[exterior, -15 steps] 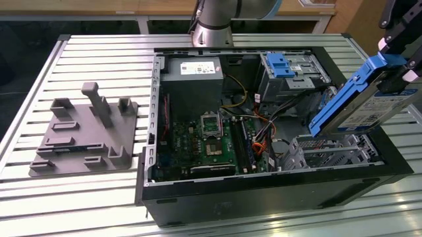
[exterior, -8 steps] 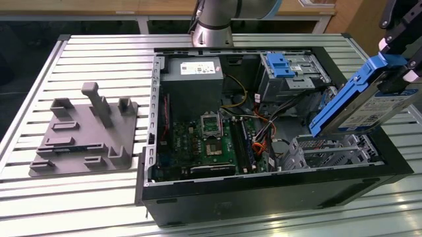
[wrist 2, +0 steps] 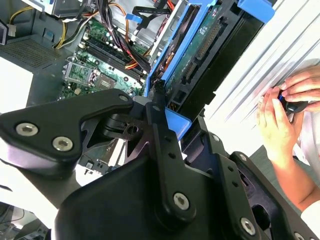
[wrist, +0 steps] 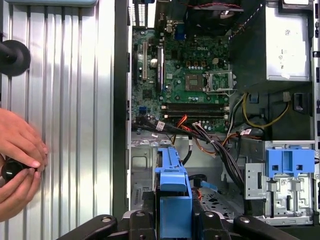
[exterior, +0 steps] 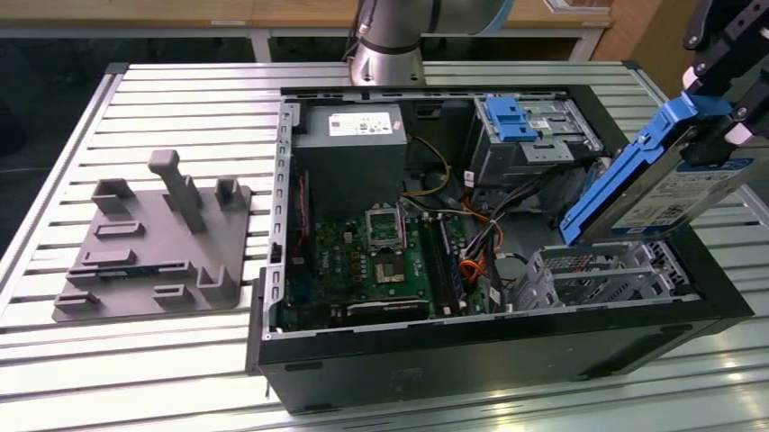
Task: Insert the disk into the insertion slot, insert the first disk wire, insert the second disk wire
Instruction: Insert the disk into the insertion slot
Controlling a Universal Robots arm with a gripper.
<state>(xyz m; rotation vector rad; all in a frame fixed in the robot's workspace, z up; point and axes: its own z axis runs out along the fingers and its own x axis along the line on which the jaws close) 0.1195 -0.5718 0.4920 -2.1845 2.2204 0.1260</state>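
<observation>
I see the gripper [exterior: 711,135] clenched on the upper end of the disk [exterior: 655,193]. The disk hangs tilted, just above the drive cage [exterior: 601,274] and not yet inside it, at the exterior view's right of the open computer case [exterior: 481,328]. A person's hands [wrist: 17,160] are over the table [wrist: 65,100] beside the case.

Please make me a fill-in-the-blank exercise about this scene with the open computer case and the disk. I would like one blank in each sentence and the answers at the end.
1. The robot's hand is shut on the disk, whose plastic frame is coloured ____.
2. The disk hangs tilted ____ the insertion slot, not inside it.
3. The motherboard in the computer case is coloured ____.

Missing words: blue; above; green.
</observation>
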